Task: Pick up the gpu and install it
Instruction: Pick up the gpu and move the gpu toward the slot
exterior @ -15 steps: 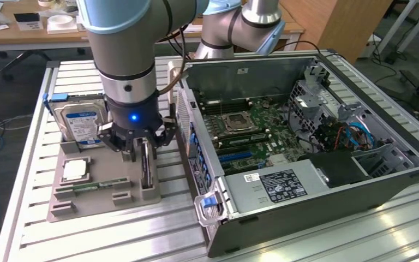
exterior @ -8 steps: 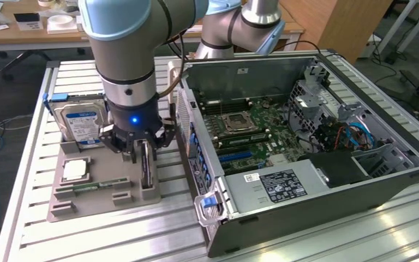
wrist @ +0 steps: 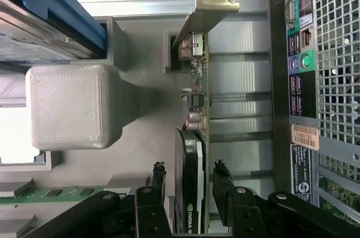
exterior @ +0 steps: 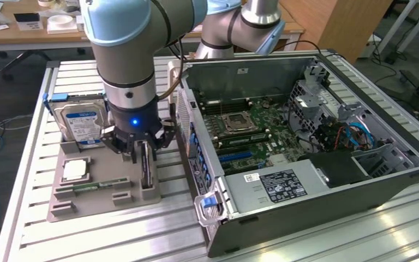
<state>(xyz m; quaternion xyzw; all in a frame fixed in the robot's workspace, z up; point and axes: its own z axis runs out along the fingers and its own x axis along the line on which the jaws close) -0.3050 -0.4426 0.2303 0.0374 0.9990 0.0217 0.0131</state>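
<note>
Pick-up step: the fingers (wrist: 220, 176) are straddling the gpu (wrist: 190, 153), held apart, not yet gripping. A square squeeze seems needed.

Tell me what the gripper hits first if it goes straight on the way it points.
Probably the gpu: it stands on edge in the gray holder, with the open fingers of the gripper either side. Going on, the palm would meet its edge or the fingertips the holder; depth is unclear.
</note>
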